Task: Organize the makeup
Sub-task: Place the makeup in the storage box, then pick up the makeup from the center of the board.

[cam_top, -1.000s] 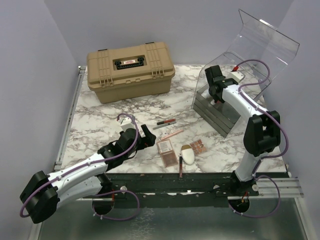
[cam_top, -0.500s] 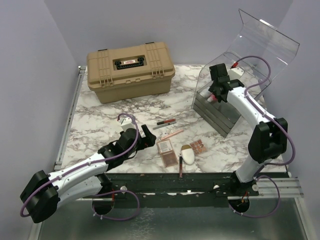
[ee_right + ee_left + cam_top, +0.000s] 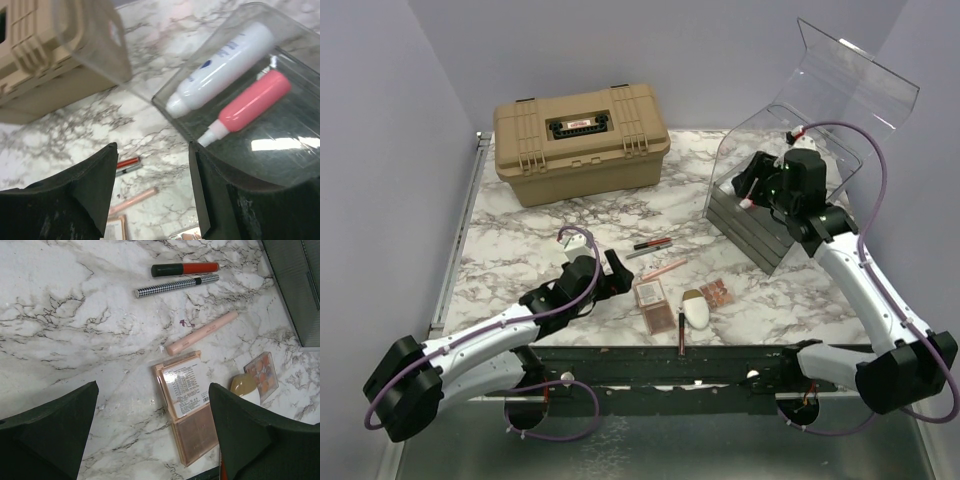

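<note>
Your left claw, spread wide, has bare table under it and to its left. Nearer its right finger lie the palettes, with the pink pencil just ahead. The grey drawers wall off its far right. Ahead-right of your right claw, the clear bin holds the white tube and pink tube. The tan case stands to its left.

- My marble-patterned counter carries a tan hard case at its far left.
- A clear bin with grey drawers stands at the far right.
- Mid-counter lie a red-and-black pencil, a houndstooth pencil just beside it, and a pink stick.
- Nearer me lie two peach palettes edge to edge, a small eyeshadow palette, a white oval piece just beside it, and a dark pencil by the near edge.
</note>
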Controlling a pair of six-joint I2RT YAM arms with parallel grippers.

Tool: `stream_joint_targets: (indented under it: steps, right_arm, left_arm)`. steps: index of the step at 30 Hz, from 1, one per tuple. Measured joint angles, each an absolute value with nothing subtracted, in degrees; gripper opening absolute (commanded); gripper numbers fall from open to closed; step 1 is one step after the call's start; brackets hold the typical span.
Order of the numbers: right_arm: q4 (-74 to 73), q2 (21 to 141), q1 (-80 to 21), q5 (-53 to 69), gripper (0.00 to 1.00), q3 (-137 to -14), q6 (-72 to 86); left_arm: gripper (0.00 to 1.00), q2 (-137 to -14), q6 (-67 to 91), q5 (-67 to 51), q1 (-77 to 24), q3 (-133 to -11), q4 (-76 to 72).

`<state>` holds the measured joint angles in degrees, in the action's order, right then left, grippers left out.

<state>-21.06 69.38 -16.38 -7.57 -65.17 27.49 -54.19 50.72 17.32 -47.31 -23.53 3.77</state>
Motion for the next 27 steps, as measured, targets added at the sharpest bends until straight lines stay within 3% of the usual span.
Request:
stream_joint_targets:
  steps: [8,14,20,27]
  right_arm:
    - [-22.1,68.5,-16.4,13.6,0.74,-64.5,20.2]
    - [-30.0,70.1,-18.1,23.9,0.76,-64.4,13.7]
    - [-33.1,68.7,-22.4,24.6,0.76,-57.8,12.6]
    - [-34.4,71.7,-40.6,12.6,0.76,-50.0,19.0]
  left_arm:
    - [0.94,-56.1,50.3,16.8,-47.3,-23.6,2.8]
    - [0.94,-56.2,50.3,16.5,-47.3,-23.6,2.6]
    - [0.94,-56.2,50.3,16.3,-47.2,-23.6,2.6]
    - [0.94,-56.2,50.2,16.3,-47.2,-23.6,2.2]
